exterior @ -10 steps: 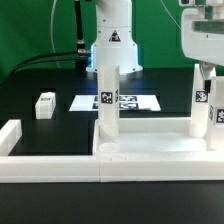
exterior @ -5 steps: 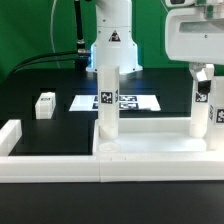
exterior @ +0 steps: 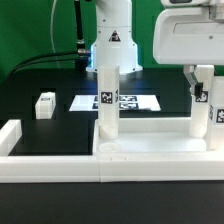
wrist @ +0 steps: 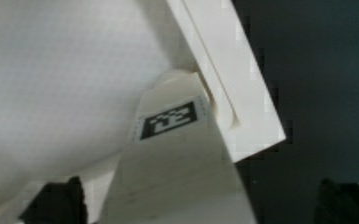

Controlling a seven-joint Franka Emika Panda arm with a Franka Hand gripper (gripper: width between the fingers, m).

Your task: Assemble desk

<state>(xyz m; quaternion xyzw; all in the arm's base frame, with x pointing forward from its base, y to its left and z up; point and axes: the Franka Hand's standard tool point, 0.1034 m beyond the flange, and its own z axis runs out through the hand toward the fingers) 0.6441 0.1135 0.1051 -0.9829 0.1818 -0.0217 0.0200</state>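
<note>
Gripper (wrist: 190, 205) jaws wide apart, nothing held; dark fingertips (wrist: 55, 200) seen at both sides in wrist view, w/ white desk parts between and beyond them. In exterior view, the arm's white wrist housing (exterior: 190, 38) and one black-tipped finger seen, at upper right of that view, above the right leg.

Below gripper: tabletop panel (exterior: 150, 148), lying flat against the long white border wall (exterior: 60, 162). Standing upright on panel: one leg (exterior: 107, 100) well apart from gripper toward exterior view's left, second leg (exterior: 201, 108) directly under the wrist housing, w/ tag on its face. Tag (wrist: 169, 120) also seen close in wrist view on a white part.

Farther from gripper: marker board (exterior: 115, 102) flat on black table (exterior: 40, 80), behind the legs. Small loose leg block (exterior: 45, 105) farthest from gripper, at exterior view's left, apart from board.
</note>
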